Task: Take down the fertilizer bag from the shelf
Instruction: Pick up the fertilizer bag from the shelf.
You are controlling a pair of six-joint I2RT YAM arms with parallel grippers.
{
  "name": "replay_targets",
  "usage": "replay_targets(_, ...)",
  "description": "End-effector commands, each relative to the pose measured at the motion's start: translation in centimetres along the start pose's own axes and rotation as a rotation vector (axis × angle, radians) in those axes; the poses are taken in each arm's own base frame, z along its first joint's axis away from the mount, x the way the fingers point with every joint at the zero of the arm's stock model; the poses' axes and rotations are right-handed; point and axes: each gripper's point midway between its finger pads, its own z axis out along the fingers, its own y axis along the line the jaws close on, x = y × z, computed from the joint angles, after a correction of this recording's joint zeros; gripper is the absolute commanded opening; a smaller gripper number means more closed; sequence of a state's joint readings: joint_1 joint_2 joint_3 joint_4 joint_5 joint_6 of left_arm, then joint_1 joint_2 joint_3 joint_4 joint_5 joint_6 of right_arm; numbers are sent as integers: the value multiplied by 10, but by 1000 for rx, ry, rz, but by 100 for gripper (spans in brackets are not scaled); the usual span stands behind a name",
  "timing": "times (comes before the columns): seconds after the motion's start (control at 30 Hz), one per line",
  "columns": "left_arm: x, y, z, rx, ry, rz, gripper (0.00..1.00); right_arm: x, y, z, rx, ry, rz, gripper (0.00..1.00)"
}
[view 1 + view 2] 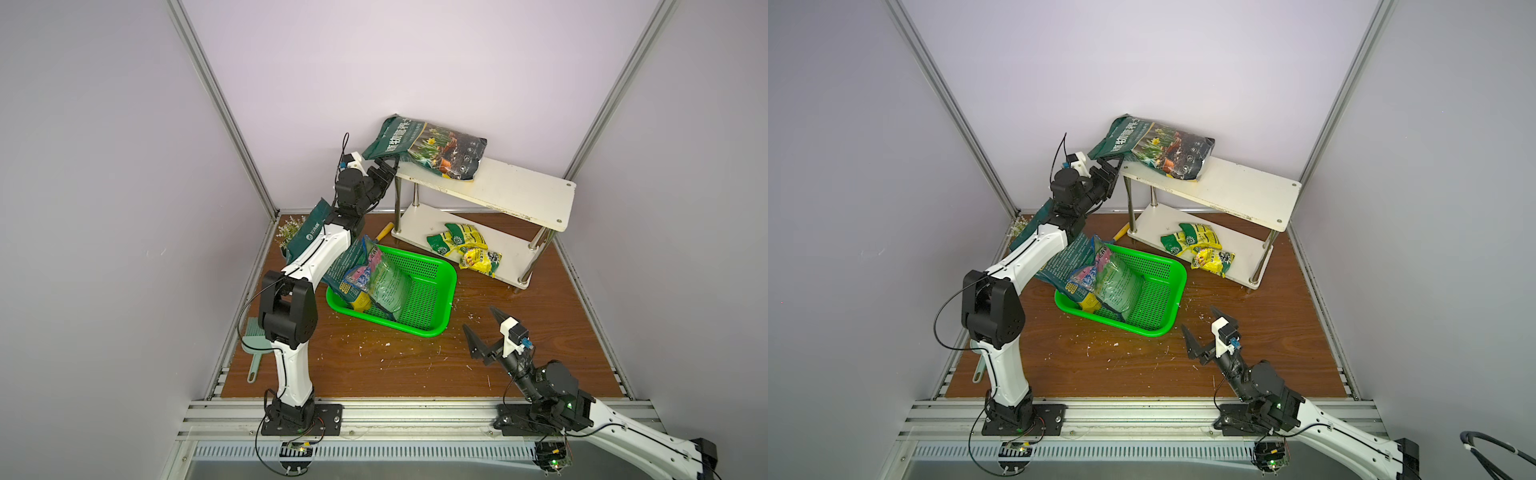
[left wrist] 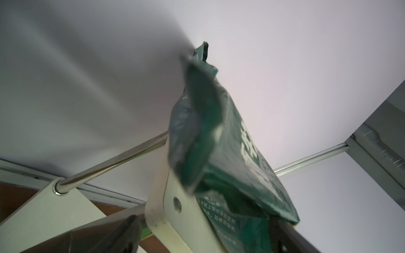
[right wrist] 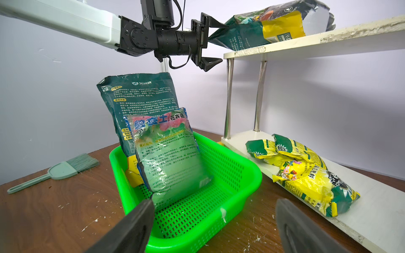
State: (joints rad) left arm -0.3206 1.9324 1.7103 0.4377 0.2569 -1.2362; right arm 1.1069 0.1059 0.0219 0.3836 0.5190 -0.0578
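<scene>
Bag, top views: the bag [image 1: 428, 145] lies on the shelf [image 1: 519, 191], on its top board, at the end nearest the left arm. One end juts past the edge.
Left gripper, top views: the left gripper [image 1: 388, 166] sits under that jutting end. Its gap is hard to read in both top views [image 1: 1113, 168].
Right gripper, top views: the right gripper [image 1: 478, 318] hovers near the basket [image 1: 451, 282], spread wide and empty.
Lower board, top views: yellow bags [image 1: 469, 249] lie on it.
Brush, top views: the brush [image 1: 253, 345] is partly hidden behind the left arm.
Left wrist: the bag [image 2: 219, 142], blurred, overhangs the top board's corner [image 2: 166, 210]. Both sit between two dark left fingers [image 2: 114, 236], cut off by the frame.
Right wrist: only here is the left gripper [image 3: 219, 41] seen side-on, jaws wide apart. The upper finger is at the bag's [image 3: 274, 26] end, though contact cannot be told. The lower finger is below the top board [image 3: 328, 41]. Nothing is clamped.
Right fingers, right wrist: the right fingers [image 3: 135, 227], cut off, stand apart with nothing between them.
Basket, right wrist: two bags lean inside the basket [image 3: 252, 175], and the whole brush [image 3: 65, 168] shows.
</scene>
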Motion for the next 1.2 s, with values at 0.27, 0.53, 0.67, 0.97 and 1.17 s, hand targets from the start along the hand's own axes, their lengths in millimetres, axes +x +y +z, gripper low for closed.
replay_targets(0.27, -40, -55, -27, 100, -123, 50, 93, -3, -2, 0, 15, -17, 23, 94)
replay_targets(0.53, -57, -49, -1, 87, -119, 29, 93, -4, -2, 0, 13, -20, 23, 94)
replay_targets(0.67, -48, -34, 22, 77, -62, -15, 93, -3, -2, 0, 10, -17, 23, 95)
replay_targets(0.97, -49, -12, 32, 51, -97, -56, 91, -2, 0, 0, 0, -19, 24, 95)
replay_targets(1.17, -51, -13, 41, 67, -101, -57, 77, -2, 1, 0, -2, -19, 25, 95)
